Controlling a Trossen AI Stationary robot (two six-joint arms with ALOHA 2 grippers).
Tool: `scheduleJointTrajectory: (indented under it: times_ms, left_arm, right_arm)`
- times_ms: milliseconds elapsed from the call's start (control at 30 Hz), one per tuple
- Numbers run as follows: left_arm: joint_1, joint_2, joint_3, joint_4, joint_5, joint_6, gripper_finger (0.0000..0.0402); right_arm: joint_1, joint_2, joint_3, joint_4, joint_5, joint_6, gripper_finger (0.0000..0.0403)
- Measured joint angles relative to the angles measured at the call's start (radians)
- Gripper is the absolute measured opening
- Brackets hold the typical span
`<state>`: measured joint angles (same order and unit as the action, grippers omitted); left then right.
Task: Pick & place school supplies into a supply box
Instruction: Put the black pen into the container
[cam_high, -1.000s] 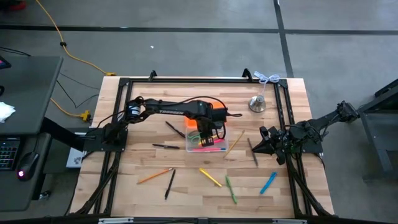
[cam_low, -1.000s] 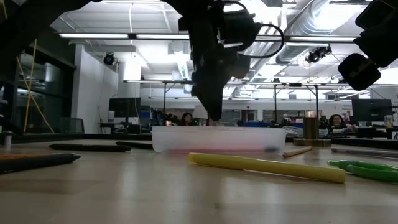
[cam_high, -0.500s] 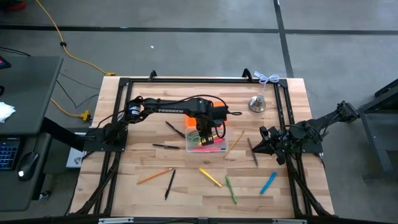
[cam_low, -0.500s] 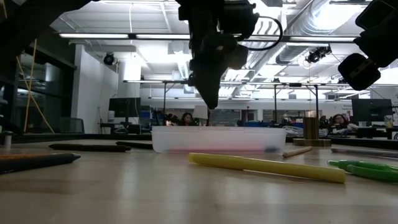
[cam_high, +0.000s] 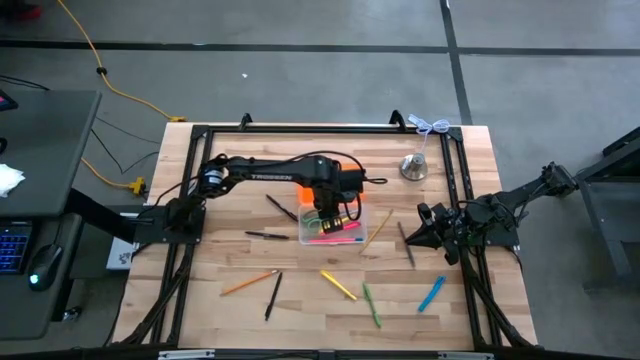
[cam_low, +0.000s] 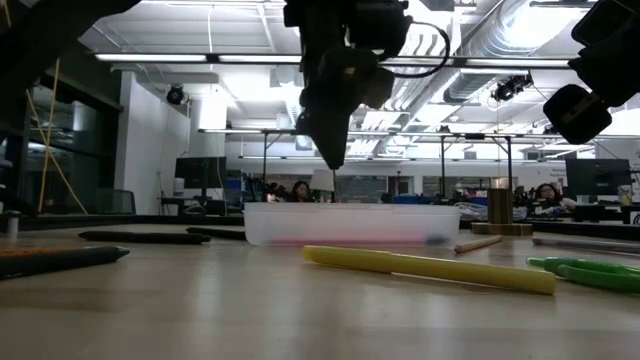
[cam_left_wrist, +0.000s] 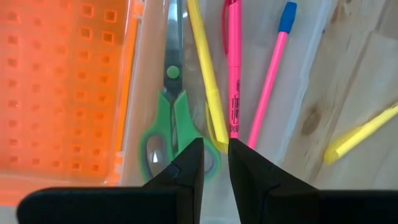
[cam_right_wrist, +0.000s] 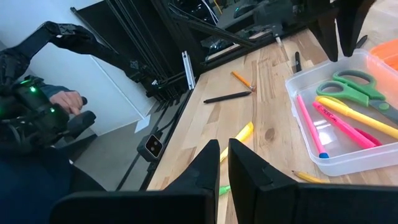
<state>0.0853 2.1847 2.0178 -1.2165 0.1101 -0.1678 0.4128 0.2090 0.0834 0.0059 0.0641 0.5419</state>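
Change: over the last second the left gripper (cam_low: 334, 160) has lifted; in the low view its tip sat at the box rim, and now it hangs clear above the supply box (cam_low: 351, 223), upper centre of that frame; in the high view the arm has barely shifted sideways and stays over the box at frame centre.

Left gripper state: the fingers (cam_left_wrist: 186, 171) stand a narrow gap apart with nothing between them; released, holding nothing.

Meaning: I judge 1 drop-off finished; the arm is free for the next item, and several supplies lie outside on the table (cam_high: 450, 310).

Box: supply box (cam_high: 332, 229) at the centre of the high view, orange lid (cam_left_wrist: 62, 87) folded open at the left of the left wrist view.

Contents: green-handled scissors (cam_left_wrist: 174, 118), a yellow pen (cam_left_wrist: 205, 81), a pink marker (cam_left_wrist: 234, 74) and a pink pen with a blue cap (cam_left_wrist: 270, 74); 4 items, all lying flat side by side.

Axis: their long axes run along the box's length, bottom to top in the left wrist view; scissor blades point to the top edge, handles to the bottom; the blue cap points to the top.

Outside: a yellow marker (cam_high: 338, 285), green pen (cam_high: 371, 304) and blue pen (cam_high: 431, 293) in the lower centre of the high view.

Right gripper: right gripper (cam_high: 420, 232) waits at the right of the high view, clenched on nothing.
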Motion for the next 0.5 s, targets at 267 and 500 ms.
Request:
scheduleJointTrajectory:
  times_ms: [267, 500]
  left_arm:
    - [0.0, -0.051, 0.0, 0.008, 0.007, -0.021, 0.0104]
    - [0.0, -0.134, 0.0, 0.073, -0.003, -0.029, 0.0104]
  right_arm:
    - [0.0, 0.0, 0.0, 0.007, 0.029, 0.0, 0.0012]
    - [0.0, -0.001, 0.0, 0.018, 0.134, 0.0, 0.0012]
